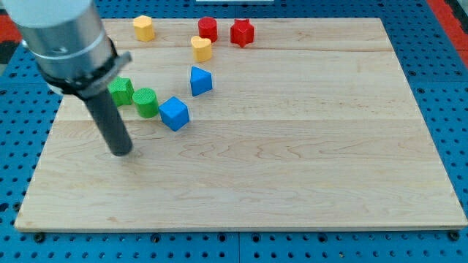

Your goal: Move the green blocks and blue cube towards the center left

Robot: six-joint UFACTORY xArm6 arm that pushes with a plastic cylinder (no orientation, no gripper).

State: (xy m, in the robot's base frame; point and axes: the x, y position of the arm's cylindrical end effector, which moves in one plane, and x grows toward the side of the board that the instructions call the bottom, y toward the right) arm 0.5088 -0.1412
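A green block [121,90], partly hidden by the arm, sits at the view's left. A green cylinder [145,102] stands just right of it. A blue cube [174,113] lies right of the cylinder and slightly lower. A second blue block [200,80] with a slanted top sits above and right of the cube. My tip [121,152] rests on the board below the green blocks and left of the blue cube, touching none of them.
The wooden board [292,183] lies on a blue pegboard. Near the view's top are a yellow block [143,28], a second yellow block [201,48], a red cylinder [208,28] and a red star-like block [242,32].
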